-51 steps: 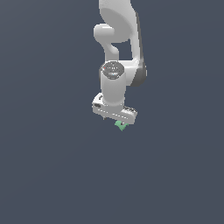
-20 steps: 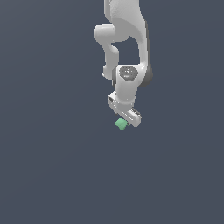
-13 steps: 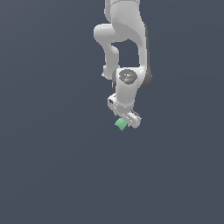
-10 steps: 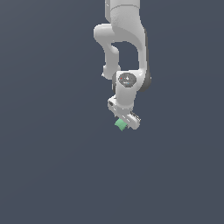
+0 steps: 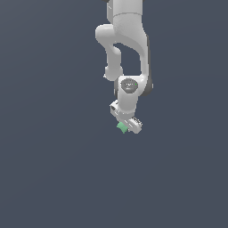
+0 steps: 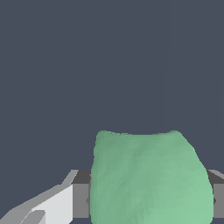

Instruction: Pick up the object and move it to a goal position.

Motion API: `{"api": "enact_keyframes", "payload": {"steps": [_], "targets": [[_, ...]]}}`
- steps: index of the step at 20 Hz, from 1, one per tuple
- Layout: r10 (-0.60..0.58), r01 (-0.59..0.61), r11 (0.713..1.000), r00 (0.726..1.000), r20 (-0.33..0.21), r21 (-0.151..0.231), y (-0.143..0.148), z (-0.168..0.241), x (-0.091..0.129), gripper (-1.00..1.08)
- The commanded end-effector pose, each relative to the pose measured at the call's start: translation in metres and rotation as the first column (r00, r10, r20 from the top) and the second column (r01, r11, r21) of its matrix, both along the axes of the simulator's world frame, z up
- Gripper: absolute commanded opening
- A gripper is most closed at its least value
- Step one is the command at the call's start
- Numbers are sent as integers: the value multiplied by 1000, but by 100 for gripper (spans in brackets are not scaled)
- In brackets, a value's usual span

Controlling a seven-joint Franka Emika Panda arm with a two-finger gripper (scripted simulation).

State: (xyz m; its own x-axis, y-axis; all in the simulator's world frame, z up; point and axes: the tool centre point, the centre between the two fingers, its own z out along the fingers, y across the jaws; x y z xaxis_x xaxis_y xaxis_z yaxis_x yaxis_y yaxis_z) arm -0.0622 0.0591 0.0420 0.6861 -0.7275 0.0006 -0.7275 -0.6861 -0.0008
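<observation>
The object, a small green block (image 5: 122, 127), rests on the surface under the white arm, held between the fingers of my gripper (image 5: 124, 128), which is shut on it. In the wrist view the green block (image 6: 148, 177) fills the space between the two fingers, with one grey pad (image 6: 81, 199) pressed against its side and the other showing only as a sliver at the frame's edge. In the exterior view the gripper body is tilted, and the block peeks out beneath it on the exterior view's left.
Only a plain dark grey-blue surface (image 5: 53, 169) surrounds the arm in both views. No other objects or edges show.
The arm has brought the gripper slightly lower, and the hand has turned further since the earliest frame. The block stays in the grip.
</observation>
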Motion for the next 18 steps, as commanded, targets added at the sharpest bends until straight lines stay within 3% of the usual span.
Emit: {"api": "enact_keyframes", "payload": {"steps": [1, 11, 18], "targets": [[0, 0, 1000, 1000, -1, 0, 0, -1, 0, -100], [0, 0, 1000, 1000, 1, 0, 1, 2, 0, -100], [0, 0, 1000, 1000, 0, 0, 6, 27, -2, -100]]}}
